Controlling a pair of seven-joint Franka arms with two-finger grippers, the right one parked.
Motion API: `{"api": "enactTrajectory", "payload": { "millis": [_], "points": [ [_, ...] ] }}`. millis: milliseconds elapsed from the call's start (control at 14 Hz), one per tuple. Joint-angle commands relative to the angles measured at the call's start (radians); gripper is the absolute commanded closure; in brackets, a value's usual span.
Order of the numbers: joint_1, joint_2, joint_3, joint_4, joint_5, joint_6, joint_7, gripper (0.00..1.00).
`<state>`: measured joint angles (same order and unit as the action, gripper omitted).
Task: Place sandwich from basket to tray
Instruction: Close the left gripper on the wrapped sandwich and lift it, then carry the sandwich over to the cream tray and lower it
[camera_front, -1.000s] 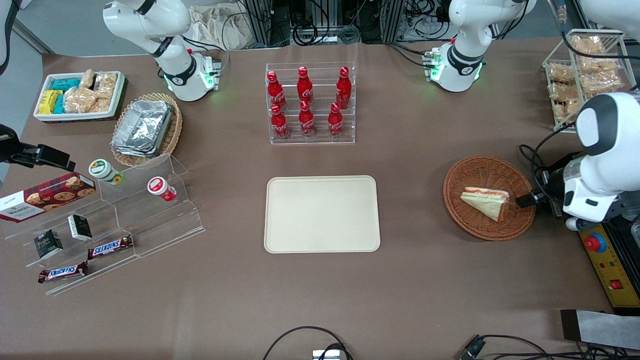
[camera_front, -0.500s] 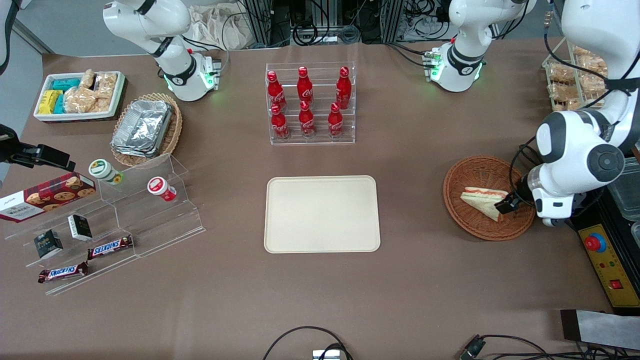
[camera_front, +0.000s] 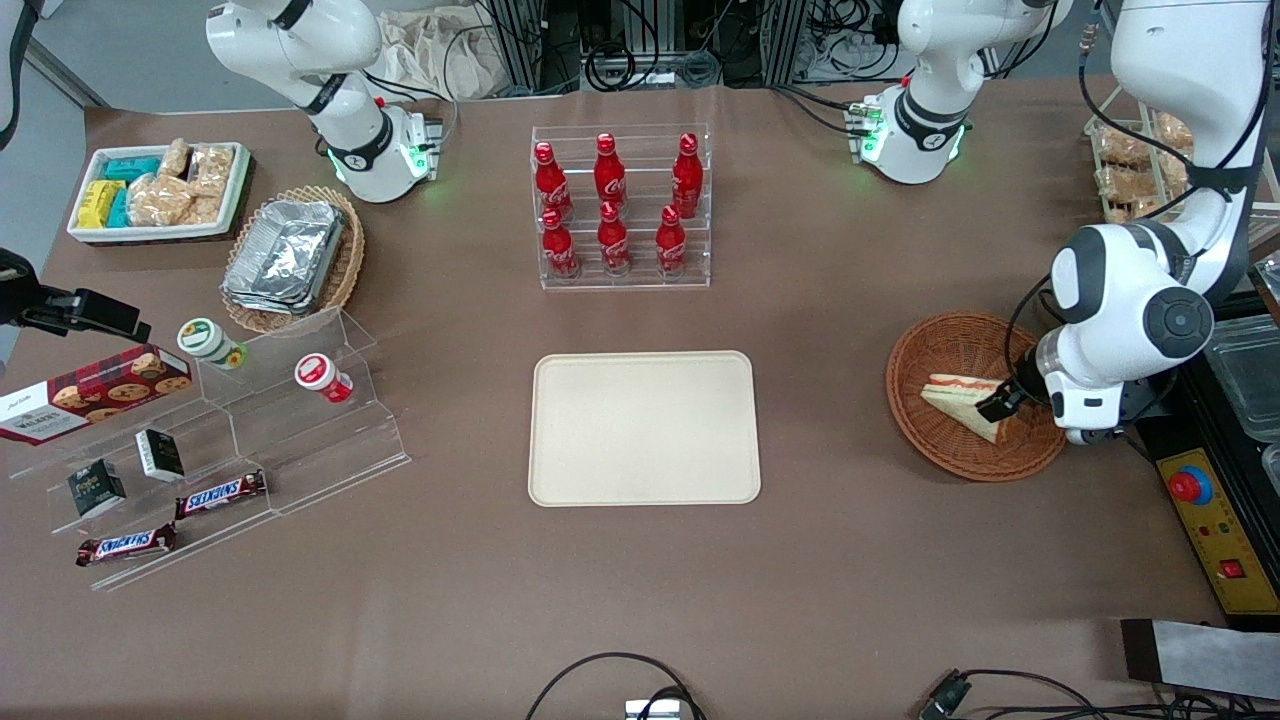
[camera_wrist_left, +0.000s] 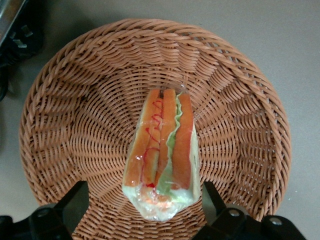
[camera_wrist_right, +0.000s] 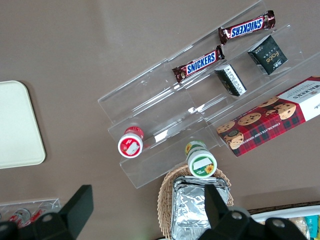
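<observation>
- Sandwich: triangular wedge of pale white bread w/ red-orange and green filling (camera_front: 965, 399) (camera_wrist_left: 163, 157) lies flat in the round reddish-brown woven wicker basket (camera_front: 950, 345) (camera_wrist_left: 90, 105), roughly at basket centre, filling edge turned up toward the wrist cam.
- Basket sits on brown tabletop (camera_front: 640, 590) toward working arm's end, well apart from tray.
- Tray: flat rectangular cream-beige tray w/ rounded corners (camera_front: 644, 428), mid-table, nearer the front cam than the clear rack of red bottles (camera_front: 620, 208). Nothing on it.
- Left arm's black two-finger gripper (camera_front: 1003, 404) (camera_wrist_left: 145, 212) is low over the basket, at the sandwich's wide end.
- Fingers (camera_wrist_left: 62, 200): spread wide, one each side of the sandwich end, gap visible both sides; nothing gripped.
- Sandwich not lifted; rests on the weave.
</observation>
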<state>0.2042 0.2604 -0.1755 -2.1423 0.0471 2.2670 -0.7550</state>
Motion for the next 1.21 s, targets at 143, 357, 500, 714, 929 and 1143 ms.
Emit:
{"api": "enactTrajectory", "payload": {
  "millis": [143,357,500,714,929,1143],
  "points": [
    [0.017,0.031,-0.007,-0.001,0.019,0.051,-0.023,0.63],
    [0.017,0.022,-0.007,0.004,0.017,0.045,-0.047,1.0],
    [0.015,0.016,-0.012,0.039,0.017,0.022,-0.044,1.0],
    [0.003,0.028,-0.024,0.206,0.013,-0.139,-0.047,1.0],
    [0.004,0.037,-0.08,0.413,0.013,-0.347,-0.02,1.0],
    [0.001,0.127,-0.221,0.67,0.002,-0.551,0.017,1.0]
  ]
}}
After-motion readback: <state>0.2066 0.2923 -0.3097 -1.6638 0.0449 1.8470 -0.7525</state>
